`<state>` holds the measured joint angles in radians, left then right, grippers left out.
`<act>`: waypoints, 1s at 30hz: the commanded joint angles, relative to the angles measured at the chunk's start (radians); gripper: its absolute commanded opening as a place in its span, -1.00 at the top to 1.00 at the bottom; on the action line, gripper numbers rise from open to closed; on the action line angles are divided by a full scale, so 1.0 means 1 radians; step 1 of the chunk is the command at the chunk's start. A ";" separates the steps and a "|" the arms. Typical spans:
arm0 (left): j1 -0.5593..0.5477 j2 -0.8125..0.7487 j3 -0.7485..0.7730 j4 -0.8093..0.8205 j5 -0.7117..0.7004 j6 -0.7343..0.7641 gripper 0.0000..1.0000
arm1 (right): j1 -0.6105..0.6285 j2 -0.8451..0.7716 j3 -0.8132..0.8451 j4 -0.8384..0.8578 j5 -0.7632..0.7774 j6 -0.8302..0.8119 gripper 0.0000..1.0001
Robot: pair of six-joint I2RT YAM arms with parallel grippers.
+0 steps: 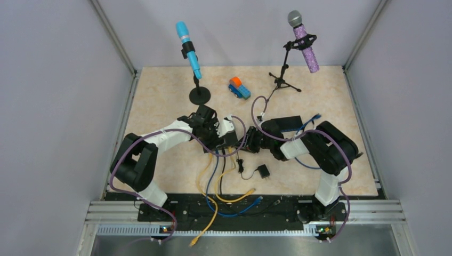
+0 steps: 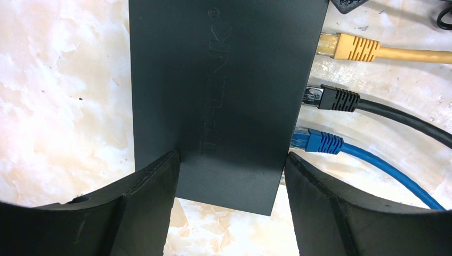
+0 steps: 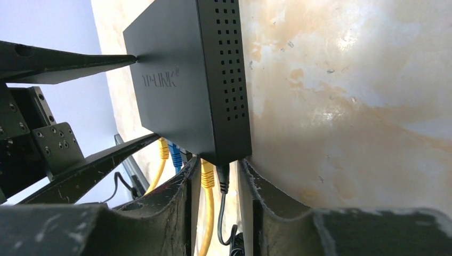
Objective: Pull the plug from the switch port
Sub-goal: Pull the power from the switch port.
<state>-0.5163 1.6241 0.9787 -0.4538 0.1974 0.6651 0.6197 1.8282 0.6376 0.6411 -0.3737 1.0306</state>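
My left gripper clamps the TP-Link switch by its sides; at lower centre my right gripper flanks a yellow plug and black plug, grip unclear.

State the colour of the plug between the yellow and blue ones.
Black plug; see left wrist view.

The switch has a smooth, matt black casing with the brand letters pressed into it. In the right wrist view its side wall is pierced with rows of small holes. The table looks like polished beige marble, glossy. The yellow cable, black cable and blue cable have ribbed plastic boots and clear plugs. The fingers of the left gripper are dull black and scuffed.
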 commanded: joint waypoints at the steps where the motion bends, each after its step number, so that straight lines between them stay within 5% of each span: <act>1: 0.009 0.069 -0.029 -0.089 0.004 -0.014 -0.48 | -0.008 -0.003 0.024 -0.063 -0.003 -0.067 0.32; 7: 0.009 0.070 -0.028 -0.091 0.005 -0.013 -0.48 | -0.008 -0.008 0.009 -0.054 -0.014 -0.075 0.31; 23: 0.009 0.083 -0.032 -0.084 0.002 -0.022 -0.47 | -0.009 -0.009 0.021 -0.070 0.002 -0.063 0.95; 30: 0.009 0.084 -0.029 -0.080 0.009 -0.027 -0.47 | -0.008 -0.007 0.021 -0.082 0.000 -0.073 1.00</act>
<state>-0.5182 1.6283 0.9836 -0.4595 0.1974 0.6666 0.6186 1.8282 0.6445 0.6075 -0.3897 0.9871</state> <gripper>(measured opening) 0.745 0.048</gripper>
